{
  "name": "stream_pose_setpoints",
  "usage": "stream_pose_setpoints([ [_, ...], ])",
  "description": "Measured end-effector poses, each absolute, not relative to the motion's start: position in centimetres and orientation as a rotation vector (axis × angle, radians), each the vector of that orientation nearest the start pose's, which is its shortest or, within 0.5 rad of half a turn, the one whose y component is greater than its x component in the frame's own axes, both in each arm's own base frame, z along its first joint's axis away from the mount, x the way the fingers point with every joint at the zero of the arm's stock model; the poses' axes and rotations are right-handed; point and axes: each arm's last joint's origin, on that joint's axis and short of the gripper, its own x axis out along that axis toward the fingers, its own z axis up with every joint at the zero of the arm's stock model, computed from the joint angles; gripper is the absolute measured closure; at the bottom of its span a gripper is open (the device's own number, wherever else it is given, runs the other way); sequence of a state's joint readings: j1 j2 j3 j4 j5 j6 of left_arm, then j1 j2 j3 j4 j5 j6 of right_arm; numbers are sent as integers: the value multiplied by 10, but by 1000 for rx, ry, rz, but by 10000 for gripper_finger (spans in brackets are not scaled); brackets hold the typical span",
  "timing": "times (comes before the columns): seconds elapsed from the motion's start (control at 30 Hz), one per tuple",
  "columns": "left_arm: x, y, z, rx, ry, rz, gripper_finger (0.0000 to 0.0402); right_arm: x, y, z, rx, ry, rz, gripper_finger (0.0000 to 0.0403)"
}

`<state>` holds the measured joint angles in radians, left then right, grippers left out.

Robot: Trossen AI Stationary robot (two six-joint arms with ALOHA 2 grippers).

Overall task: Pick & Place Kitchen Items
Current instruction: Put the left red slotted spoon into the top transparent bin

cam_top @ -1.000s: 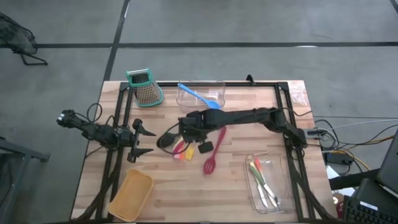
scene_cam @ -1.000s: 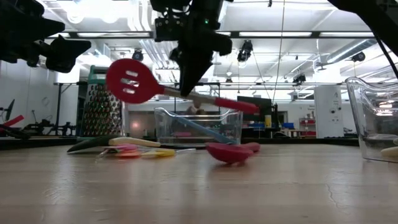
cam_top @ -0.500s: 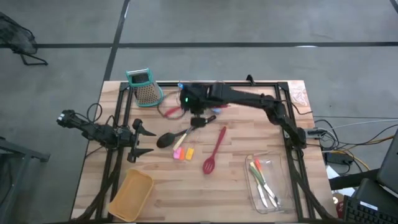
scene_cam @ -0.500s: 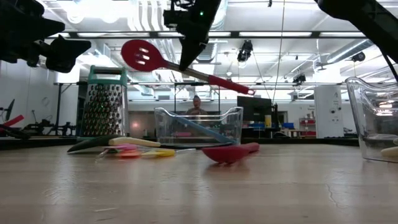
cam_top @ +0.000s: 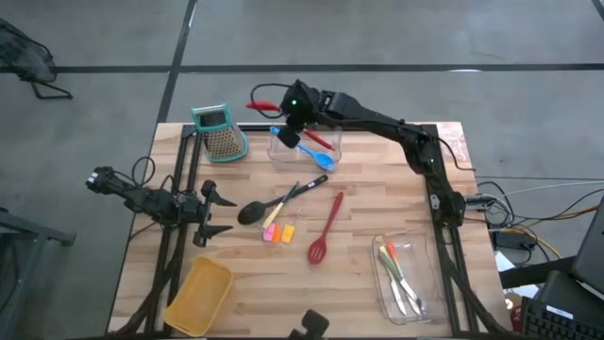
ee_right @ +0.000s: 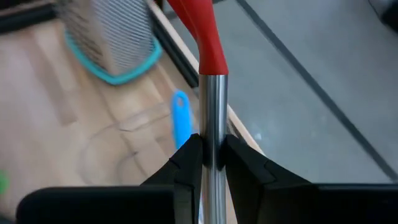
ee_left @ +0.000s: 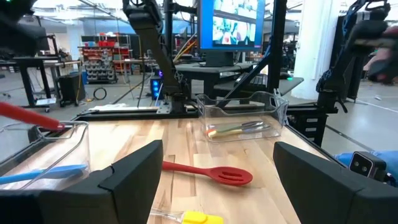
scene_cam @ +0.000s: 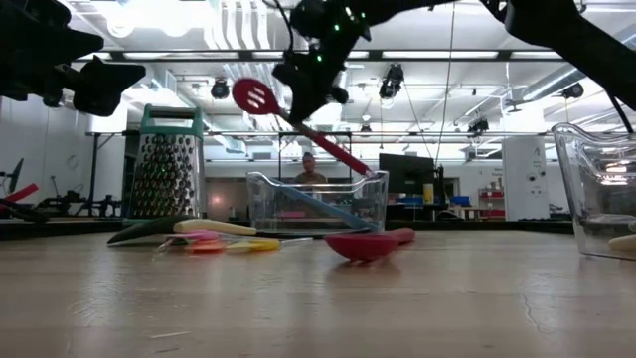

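My right gripper (cam_top: 293,115) is shut on a red slotted spatula (scene_cam: 255,97) above the clear bin (cam_top: 332,130) at the table's far edge. The spatula slants, head up toward the left and red handle (scene_cam: 346,155) down to the bin's rim. A blue spoon (cam_top: 310,151) lies in that bin. On the table lie a black ladle (cam_top: 253,212), a second red slotted spoon (cam_top: 323,232) and small yellow, pink and orange pieces (cam_top: 278,232). My left gripper (cam_top: 213,213) waits open at the table's left. My right gripper pinches the spatula's bare metal shaft (ee_right: 214,118) between its two fingers (ee_right: 189,158), close to a red part. The fingers slant down from the table's right and lie across the shaft. The spatula is lifted clear of the table and tilted, head highest.
A teal-topped metal grater (cam_top: 219,132) stands at the far left beside the bin. A yellow bin (cam_top: 200,295) lies at the near left. A clear bin (cam_top: 401,279) holding utensils is at the near right. A dark object (cam_top: 311,324) shows at the near edge.
My right gripper has carried the red spatula up from over the table's middle toward the far edge, rolling as it went. The spatula, near level before, now slants with its head up and its handle down at the clear bin.
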<state>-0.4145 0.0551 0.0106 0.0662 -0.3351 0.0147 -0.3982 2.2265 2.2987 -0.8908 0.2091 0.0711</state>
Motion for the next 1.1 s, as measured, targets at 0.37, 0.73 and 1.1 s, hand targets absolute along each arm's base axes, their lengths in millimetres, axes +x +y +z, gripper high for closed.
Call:
stream_pose_setpoints([
  [0.37,94,-31,169,7,-21,-79,90,445,-210,265,212,866,-650,348],
  [0.73,94,-31,169,7,-21,-80,90,439,-216,228,231,924,-666,344],
  [1.1,94,-31,169,7,-21,-79,90,436,-215,211,214,952,-647,317],
])
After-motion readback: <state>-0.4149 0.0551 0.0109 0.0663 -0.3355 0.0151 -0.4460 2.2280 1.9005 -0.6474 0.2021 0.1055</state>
